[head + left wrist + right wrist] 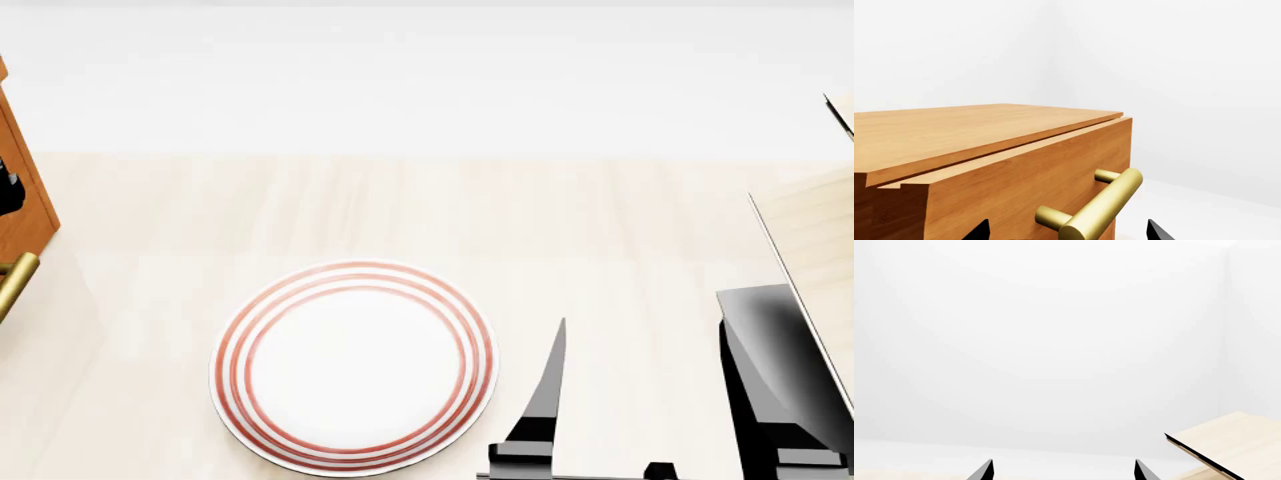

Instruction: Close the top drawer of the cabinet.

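Observation:
In the left wrist view the orange-brown cabinet [954,130] fills the left. Its top drawer [1021,185] stands a little way out from under the cabinet's top board, with a dark gap along its upper edge. The drawer's brass bar handle [1111,200] lies between the two black fingertips [981,231] of my left gripper [1069,231], which is open and close to the drawer front. In the head view only a strip of the cabinet [20,205] and a brass handle end [14,285] show at the left edge. My right gripper [1064,471] is open and empty, facing a white wall.
A white plate [354,365] with red rings lies on the pale table [441,210] in front of me. My right gripper's fingers [547,400] rise at the lower right. A pale light-wood structure [814,240] stands at the right edge and also shows in the right wrist view [1227,445].

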You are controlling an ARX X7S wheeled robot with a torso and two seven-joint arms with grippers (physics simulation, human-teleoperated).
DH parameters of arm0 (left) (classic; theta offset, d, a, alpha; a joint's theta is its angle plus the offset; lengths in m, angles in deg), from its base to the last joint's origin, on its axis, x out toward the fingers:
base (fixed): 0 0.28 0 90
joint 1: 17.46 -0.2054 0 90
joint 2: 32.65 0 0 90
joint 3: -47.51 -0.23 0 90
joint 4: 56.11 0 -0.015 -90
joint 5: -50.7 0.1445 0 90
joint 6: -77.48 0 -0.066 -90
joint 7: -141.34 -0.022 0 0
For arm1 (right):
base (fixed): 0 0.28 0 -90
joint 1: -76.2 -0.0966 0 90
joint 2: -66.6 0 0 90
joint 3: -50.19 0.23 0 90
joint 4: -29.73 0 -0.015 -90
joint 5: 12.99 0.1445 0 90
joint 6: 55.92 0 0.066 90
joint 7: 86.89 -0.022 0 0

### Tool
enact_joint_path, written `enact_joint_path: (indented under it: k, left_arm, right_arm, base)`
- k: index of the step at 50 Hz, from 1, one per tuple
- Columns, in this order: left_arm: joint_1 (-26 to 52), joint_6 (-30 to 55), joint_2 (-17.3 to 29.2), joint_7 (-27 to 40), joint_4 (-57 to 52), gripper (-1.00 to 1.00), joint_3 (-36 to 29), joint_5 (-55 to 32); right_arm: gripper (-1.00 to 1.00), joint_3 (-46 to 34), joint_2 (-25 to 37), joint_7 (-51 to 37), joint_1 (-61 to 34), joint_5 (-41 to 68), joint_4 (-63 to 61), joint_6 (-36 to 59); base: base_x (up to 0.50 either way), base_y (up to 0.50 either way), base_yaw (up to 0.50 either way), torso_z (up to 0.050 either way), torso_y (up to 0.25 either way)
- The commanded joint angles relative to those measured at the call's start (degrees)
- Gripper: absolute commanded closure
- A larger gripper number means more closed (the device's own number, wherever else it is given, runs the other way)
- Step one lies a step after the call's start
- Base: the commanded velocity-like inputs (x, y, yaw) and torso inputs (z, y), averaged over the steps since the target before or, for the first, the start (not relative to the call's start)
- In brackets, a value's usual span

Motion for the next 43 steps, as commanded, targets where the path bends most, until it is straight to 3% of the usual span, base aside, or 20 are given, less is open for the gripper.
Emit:
enact_joint_path:
  k: [1, 23, 43]
  left_arm:
    - [1.8, -1.1, 0.9, 1.5, 4.2, -1.0, 1.4, 0.7]
    - [5.4, -5.7, 2.8, 2.5, 14.7, -1.0, 4.0, -0.1]
    - [5.4, -7.0, 2.8, 2.6, 16.3, -1.0, 3.9, -0.2]
  right_arm:
    - [-1.0, -0.4, 0.3, -0.2, 0.1, 0.2, 0.2, -0.5]
    - [-1.0, -1.3, 1.0, -0.8, 0.0, 0.2, -0.1, -0.6]
    - [-1.0, -1.4, 1.3, -1.2, 0.0, 0.7, 0.9, -1.4]
  base:
    - [0.0, 0.0, 0.0, 0.0, 0.0]
    - [0.0, 0.0, 0.0, 0.0, 0.0]
    - [0.0, 0.0, 0.0, 0.0, 0.0]
